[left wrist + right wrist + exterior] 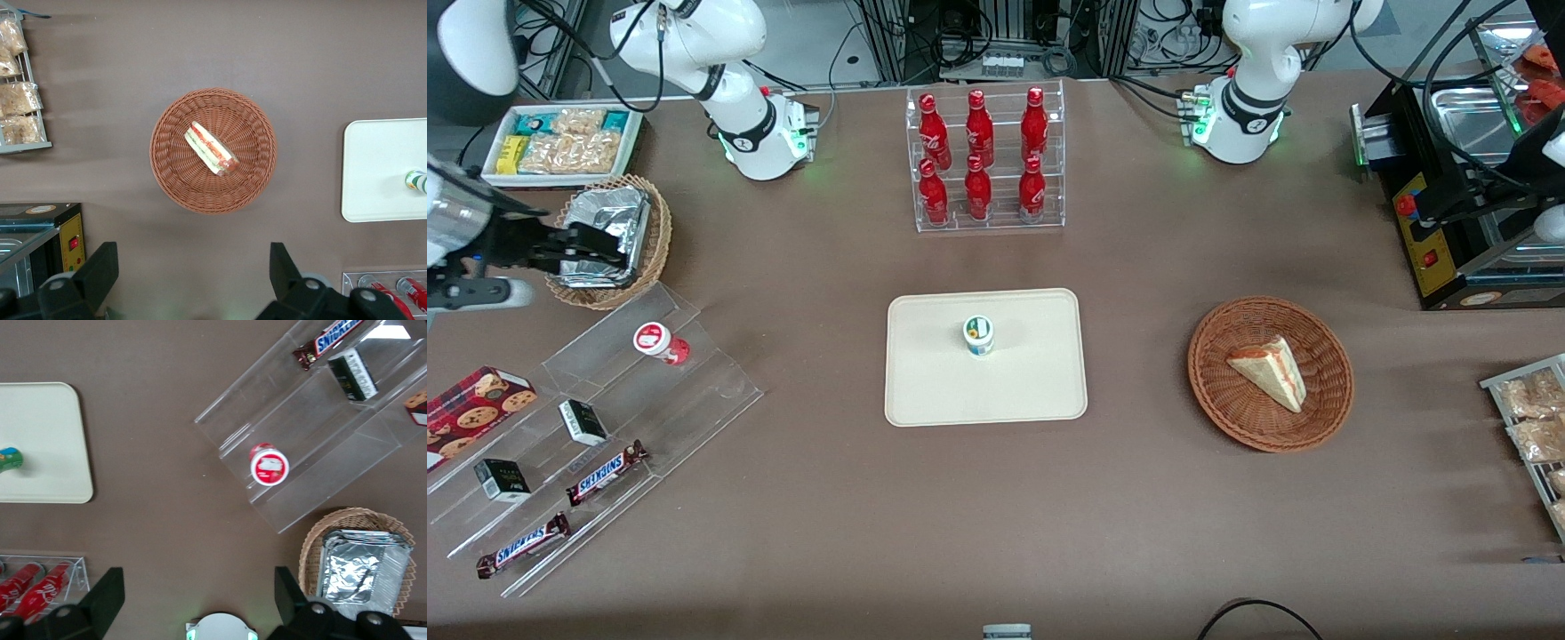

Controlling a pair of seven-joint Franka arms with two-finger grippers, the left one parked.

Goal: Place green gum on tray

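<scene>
Front view shows the green gum (978,335) standing up in the middle of the tray (925,400), so the job looks done. Farther back, toward the working arm's end of the table, the gripper (574,253) hangs above bare table beside the foil tray (609,222) in its wicker basket (660,233), fingers spread and empty. Best now is to keep well away from the gum.

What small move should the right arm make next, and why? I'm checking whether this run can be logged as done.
Probably none beyond holding clear: the green gum stands upright on the tray, well inside its rim. The gripper is open and empty over bare table beside the foil-lined basket at the working arm's end, so parking seems enough.
</scene>
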